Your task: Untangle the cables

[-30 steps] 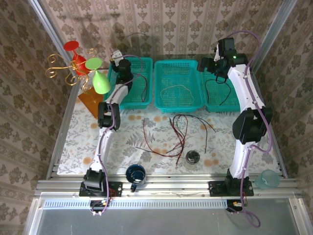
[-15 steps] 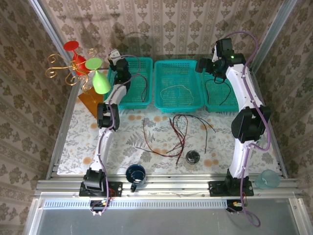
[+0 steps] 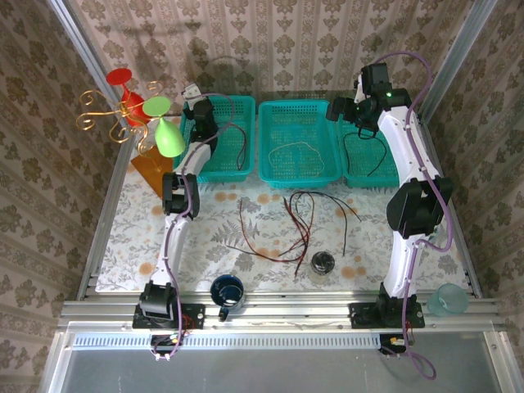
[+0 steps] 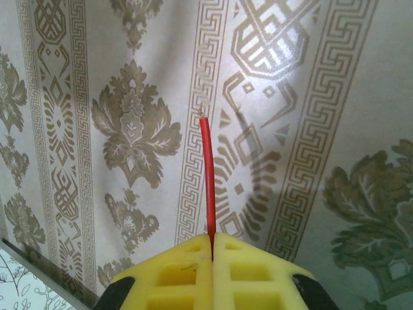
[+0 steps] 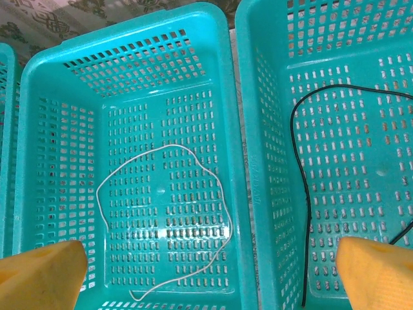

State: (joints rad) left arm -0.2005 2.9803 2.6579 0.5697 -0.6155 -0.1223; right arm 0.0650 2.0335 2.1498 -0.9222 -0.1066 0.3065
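Left gripper [image 4: 212,242]: fingers clenched on the red cable [image 4: 208,174], pinched close to its tip. A short stub stands up out of the seam between the pads, with the far wall [image 4: 129,97] behind it. From above, the rest of this cable seems to trail down into the left basket [image 3: 233,168]. Judgement: the cable is held high over the basket so it hangs free and can be lowered in without snagging.

Right gripper [image 5: 210,274]: released, fingers spread as wide as they go, nothing between them. It hovers over the gap between the middle basket [image 5: 129,39] and the right basket [image 5: 258,26].

Sorted so far, one cable per basket:
- white cable [image 5: 168,145] lies in a loose loop on the floor of the middle basket
- black cable [image 5: 292,126] curves across the right basket

The sorting looks to be by colour.

Left to do: a tangle [image 3: 295,221] of dark red and black cables lies on the table [image 3: 164,237], near of the baskets and well apart from both grippers.

Judgement: task roughly midway. Likely next step is to let the red cable go into the left basket, then return to the tangle.
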